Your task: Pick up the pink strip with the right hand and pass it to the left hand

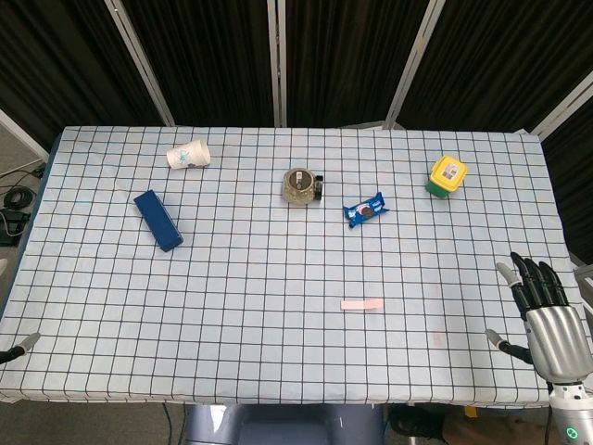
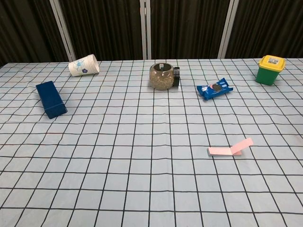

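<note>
We list a checked table (image 1: 278, 371), our right hand (image 1: 547, 311) at its near right corner with fingers spread wide and holding nothing, our left hand (image 1: 20, 346) at the near left edge, only a fingertip showing so we cannot tell its state, a blue box (image 1: 157, 220) toward the left edge, a glass jar (image 1: 298, 185) mid-table toward the far edge, a green tub (image 1: 447, 176) near the far right corner, a pink strip (image 1: 361, 304) lying right of centre toward the near edge, apart from both hands.

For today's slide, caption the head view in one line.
Right hand open at the table edge, the pink strip untouched on the checked cloth.
</note>
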Controlling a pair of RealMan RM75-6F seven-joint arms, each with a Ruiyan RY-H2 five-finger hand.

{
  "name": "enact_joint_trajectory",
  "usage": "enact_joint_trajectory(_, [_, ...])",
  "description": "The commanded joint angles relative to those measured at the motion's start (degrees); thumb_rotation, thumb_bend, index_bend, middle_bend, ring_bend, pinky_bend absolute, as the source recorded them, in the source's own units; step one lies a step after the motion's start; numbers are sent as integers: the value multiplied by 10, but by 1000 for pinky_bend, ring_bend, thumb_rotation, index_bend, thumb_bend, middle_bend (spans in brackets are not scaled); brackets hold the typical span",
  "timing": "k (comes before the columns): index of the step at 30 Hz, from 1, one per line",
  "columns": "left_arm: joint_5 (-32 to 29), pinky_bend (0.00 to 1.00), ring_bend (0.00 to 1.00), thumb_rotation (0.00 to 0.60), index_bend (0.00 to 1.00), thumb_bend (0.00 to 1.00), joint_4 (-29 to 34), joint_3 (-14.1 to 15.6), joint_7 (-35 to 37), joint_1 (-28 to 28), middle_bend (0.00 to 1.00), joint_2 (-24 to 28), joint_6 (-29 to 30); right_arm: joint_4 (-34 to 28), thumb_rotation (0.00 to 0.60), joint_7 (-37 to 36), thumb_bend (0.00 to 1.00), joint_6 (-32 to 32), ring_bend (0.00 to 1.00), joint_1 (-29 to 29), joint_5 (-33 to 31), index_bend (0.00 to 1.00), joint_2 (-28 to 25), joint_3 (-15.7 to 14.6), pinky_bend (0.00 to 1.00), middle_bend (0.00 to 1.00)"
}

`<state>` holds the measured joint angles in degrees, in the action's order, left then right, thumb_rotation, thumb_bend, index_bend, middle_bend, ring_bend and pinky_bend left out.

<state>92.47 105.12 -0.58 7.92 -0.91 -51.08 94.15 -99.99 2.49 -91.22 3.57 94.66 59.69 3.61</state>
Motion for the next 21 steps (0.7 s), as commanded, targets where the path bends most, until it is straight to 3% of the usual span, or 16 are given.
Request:
enact_joint_trajectory(1, [0, 0, 0, 600, 0, 0, -1, 0, 0, 0, 0, 0, 0, 0, 600, 0, 0, 1, 0, 0, 1, 132, 0, -1, 0, 0])
enact_joint_trajectory(6, [-2, 0, 0, 600, 0, 0, -2, -1, -2, 2, 0, -1, -3, 4, 600, -1, 0, 16, 0, 6, 0, 147, 3, -4, 0, 0])
enact_joint_trajectory(10, [-3, 0, 0, 600, 0, 0, -3, -2, -8, 4, 0, -4, -7, 28, 600, -14, 0, 57, 0, 31, 16, 216, 14, -13, 0, 0])
enact_joint_trajectory(15, [-12, 0, 0, 600, 0, 0, -3, -6, -26, 12, 0, -12, -22, 112, 600, -70, 17, 133, 0, 98, 75, 349, 46, -27, 0, 60])
enact_joint_trajectory(21, [-33, 0, 0, 600, 0, 0, -8, -14, -51, 27, 0, -26, -49, 228, 600, -146, 138, 153, 0, 169, 140, 444, 109, -27, 0, 148])
